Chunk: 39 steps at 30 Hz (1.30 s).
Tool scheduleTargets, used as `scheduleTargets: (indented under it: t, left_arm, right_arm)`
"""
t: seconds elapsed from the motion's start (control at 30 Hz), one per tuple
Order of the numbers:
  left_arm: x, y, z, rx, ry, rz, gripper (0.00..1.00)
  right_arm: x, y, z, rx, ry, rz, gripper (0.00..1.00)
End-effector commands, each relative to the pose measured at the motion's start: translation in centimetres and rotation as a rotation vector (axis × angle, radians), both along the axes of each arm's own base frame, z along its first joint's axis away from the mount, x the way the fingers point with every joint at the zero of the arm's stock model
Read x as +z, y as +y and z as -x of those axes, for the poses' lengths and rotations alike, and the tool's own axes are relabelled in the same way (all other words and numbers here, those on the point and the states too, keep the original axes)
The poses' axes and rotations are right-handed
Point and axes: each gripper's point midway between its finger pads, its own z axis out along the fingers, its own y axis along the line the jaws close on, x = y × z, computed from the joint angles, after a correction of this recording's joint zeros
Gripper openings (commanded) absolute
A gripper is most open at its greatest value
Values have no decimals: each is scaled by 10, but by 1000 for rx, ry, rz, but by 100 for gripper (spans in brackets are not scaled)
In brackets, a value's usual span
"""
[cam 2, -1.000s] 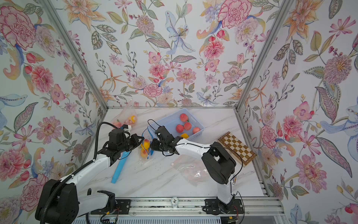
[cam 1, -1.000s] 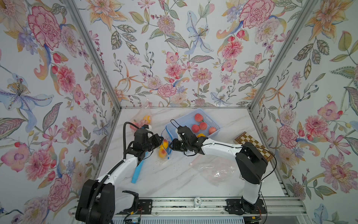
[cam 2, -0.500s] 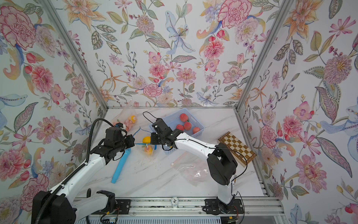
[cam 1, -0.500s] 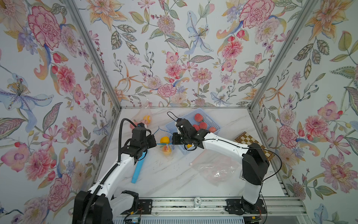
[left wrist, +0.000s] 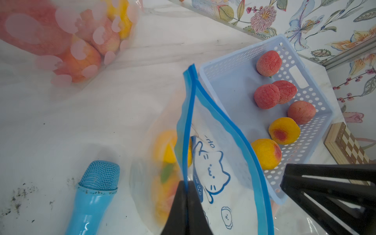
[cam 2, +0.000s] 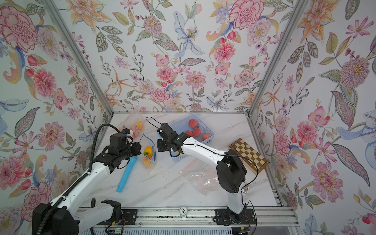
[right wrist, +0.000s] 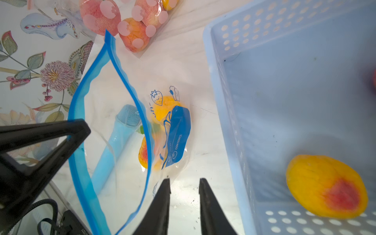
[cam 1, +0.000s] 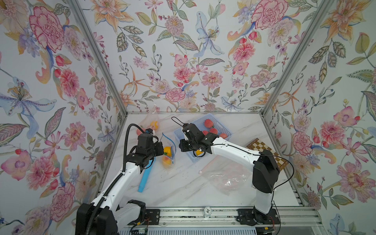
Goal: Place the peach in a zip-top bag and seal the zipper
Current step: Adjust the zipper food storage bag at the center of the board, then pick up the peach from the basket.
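Note:
The zip-top bag is clear with a blue zipper and stands between my two arms with its mouth gaping. My left gripper is shut on one blue zipper lip. Two yellow-orange peaches lie inside the zip-top bag, low down. My right gripper is open and empty beside the bag's outer wall, between the bag and the basket.
A light-blue basket with several red and yellow peaches stands right of the bag. A blue microphone lies at the left. A pink-dotted bag of fruit sits at the back left, a crumpled clear bag and a chessboard at the right.
My right gripper has opened, come off the bag's rim and drawn back toward the basket. The bag now hangs from my left gripper alone, mouth gaping.

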Motion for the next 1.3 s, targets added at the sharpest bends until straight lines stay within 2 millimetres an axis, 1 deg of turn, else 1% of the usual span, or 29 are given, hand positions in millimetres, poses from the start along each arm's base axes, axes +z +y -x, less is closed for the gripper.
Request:
scheduleTargets:
  t: [0.0,0.07,0.17,0.23,0.27,0.33,0.4,0.53,0.63,0.77,0.83,0.9,1.03,1.07,1.2,1.27]
  left_arm:
    - [-2,-6,-4,-11,0,49,0]
    - [-2,-5,-4,-9,-1,46,0]
    - [0,-4,-4,-6,-4,41,0]
    - [1,-4,-4,-5,-9,42,0]
    - [2,-4,-3,-5,-10,47,0]
    - [3,-7,-4,-11,-12,63,0]
    - [5,-11,-5,-23,-19,90,0]
    - [7,-25,-9,-58,-29,168,0]
    - [7,-33,-10,-81,-24,215,0]
    - [7,-40,-11,-101,-23,255,0]
    - [3,-39,-10,-98,-11,247,1]
    - [0,-38,-9,-92,-2,239,3]
    - [-4,-35,-9,-84,9,216,5]
    - [-5,-34,-9,-81,11,211,6]
    - [-8,-30,-9,-70,20,189,15]
    - [-9,-29,-9,-65,22,178,21]
  right_arm:
    - [4,3,2,55,-8,16,37]
    - [15,2,2,69,-37,11,43]
    - [31,-8,-5,55,-84,9,47]
    - [40,-22,-15,18,-113,17,49]
    - [41,-29,-20,-4,-121,29,50]
    - [41,-53,-34,-72,-135,74,53]
    - [35,-76,-48,-130,-133,121,55]
    - [17,-119,-77,-227,-118,217,59]
    - [2,-140,-97,-246,-109,272,64]
    - [-20,-159,-122,-259,-87,347,69]
    - [-35,-167,-134,-265,-67,391,70]
    - [-47,-170,-142,-262,-49,416,70]
    - [-66,-164,-154,-235,-28,439,72]
    - [-69,-163,-156,-231,-27,444,72]
    - [-81,-158,-165,-206,-21,468,73]
    - [-85,-156,-168,-197,-21,473,74]
